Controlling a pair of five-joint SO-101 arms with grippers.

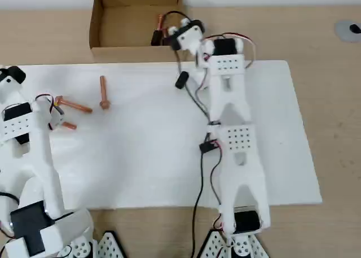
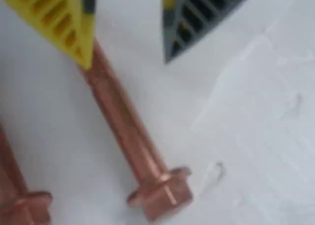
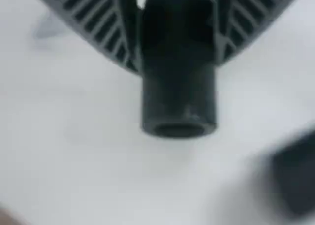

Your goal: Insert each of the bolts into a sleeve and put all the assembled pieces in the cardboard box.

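The right gripper (image 3: 177, 67) clamps its jaws on a black sleeve (image 3: 179, 102), whose open end juts past their tips. The left gripper (image 2: 128, 62) holds its jaws apart, and a copper bolt (image 2: 133, 131) lies with its shaft under the yellow one.

Your high camera looks straight down on the white paper sheet (image 1: 146, 156). Both wrist cameras sit close behind their fingertips. The one on the left gripper (image 2: 127, 57) faces the copper hex-headed bolt (image 2: 130, 136) just ahead, shared with the overhead view. The one on the right gripper (image 3: 178, 62) faces the black cylindrical sleeve (image 3: 178, 102).
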